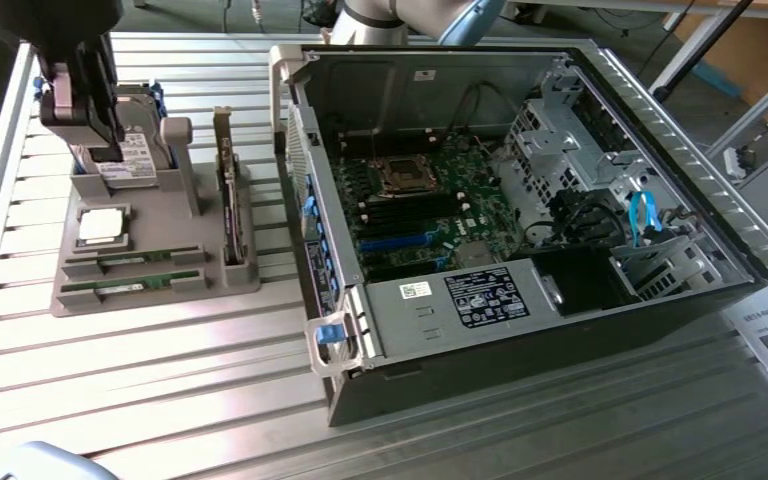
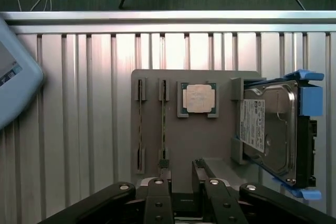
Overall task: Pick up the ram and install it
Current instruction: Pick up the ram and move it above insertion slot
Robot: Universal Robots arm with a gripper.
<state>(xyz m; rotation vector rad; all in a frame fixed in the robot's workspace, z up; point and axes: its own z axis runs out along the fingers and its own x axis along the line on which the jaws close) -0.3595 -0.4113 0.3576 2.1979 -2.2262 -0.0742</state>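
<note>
Nothing of the job was done yet. The thin green ram stick (image 2: 163, 124) stood on edge in its slot of the grey plastic holder tray (image 2: 184, 145), beside a 2nd like stick (image 2: 140, 124). The black 2-finger gripper (image 2: 181, 174) hung over the tray, jaws partly open and empty. Pickup and fitting into the open metal computer case (image 1: 398, 75) both remained.

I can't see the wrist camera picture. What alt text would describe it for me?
The robot's open tool hovers over a grey holder on a slatted metal table. Slotted into the holder are a thin ram stick, a second ram stick, a square processor chip and a hard drive in blue brackets.
</note>
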